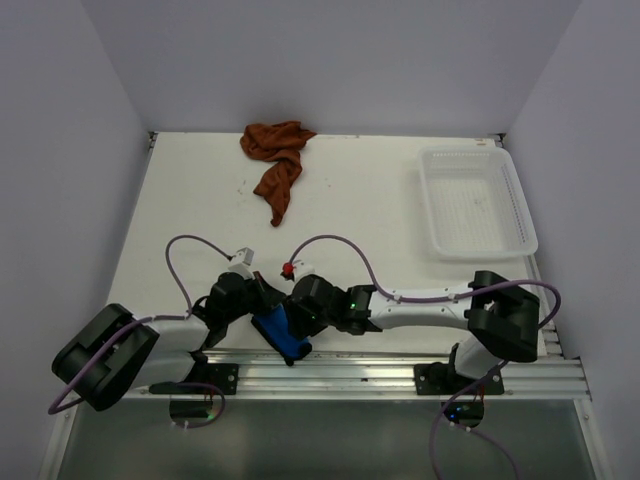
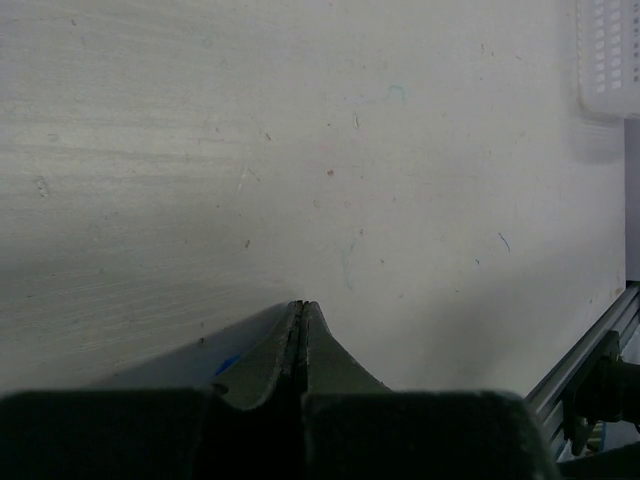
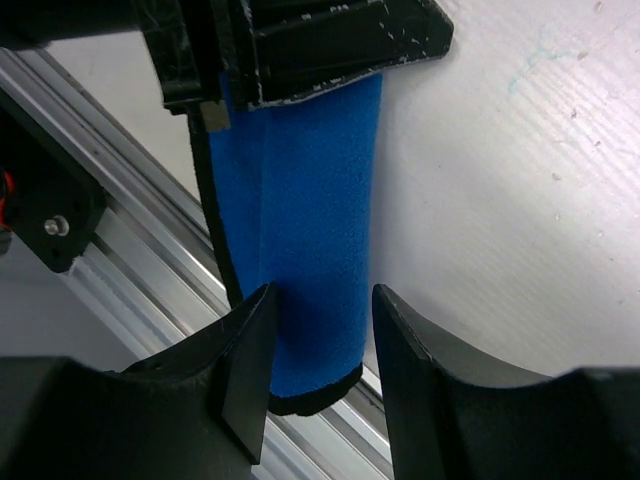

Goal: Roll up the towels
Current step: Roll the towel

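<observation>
The blue towel (image 1: 281,335) lies as a narrow roll at the table's near edge, its black-hemmed end reaching over the rail. In the right wrist view the blue towel (image 3: 310,200) runs between the fingers of my right gripper (image 3: 322,295), which is open around the roll's end; the left finger touches the cloth and the right finger stands off it. My left gripper (image 2: 302,306) is shut with nothing between its fingers, and its black body lies over the roll's far end. The rust-brown towel (image 1: 278,165) lies crumpled at the back of the table. Both grippers meet at the blue roll, the left gripper (image 1: 262,298) beside the right gripper (image 1: 300,318).
A white mesh basket (image 1: 476,200) stands at the back right; its corner (image 2: 608,55) shows in the left wrist view. The aluminium rail (image 1: 400,372) runs along the table's near edge, close under the roll's end (image 3: 120,290). Purple cables loop above both wrists.
</observation>
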Robot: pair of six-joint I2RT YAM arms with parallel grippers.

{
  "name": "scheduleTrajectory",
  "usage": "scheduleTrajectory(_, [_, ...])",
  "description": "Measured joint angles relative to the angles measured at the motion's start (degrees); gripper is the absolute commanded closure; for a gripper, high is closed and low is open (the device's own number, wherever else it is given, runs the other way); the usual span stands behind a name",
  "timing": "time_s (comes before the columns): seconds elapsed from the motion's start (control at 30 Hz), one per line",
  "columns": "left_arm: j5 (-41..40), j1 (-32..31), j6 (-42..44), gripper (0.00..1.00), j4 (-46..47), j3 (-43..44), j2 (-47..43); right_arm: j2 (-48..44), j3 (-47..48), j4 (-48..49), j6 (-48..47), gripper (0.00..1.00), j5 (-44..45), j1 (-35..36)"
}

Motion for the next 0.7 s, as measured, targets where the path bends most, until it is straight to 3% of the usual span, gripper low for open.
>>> scheduleTrajectory(0.6, [0.00,-0.04,0.00,1.00,-2.05,-0.11,-2.38,7.63,0.15,2.58,2.51,0.50,-0.79,2.60])
scheduleTrajectory(0.7, [-0.13,-0.07,0.09,1.00,-4.31,-0.13,-4.31,8.35,0.72,2.73,2.73,0.53,0.57,3.80])
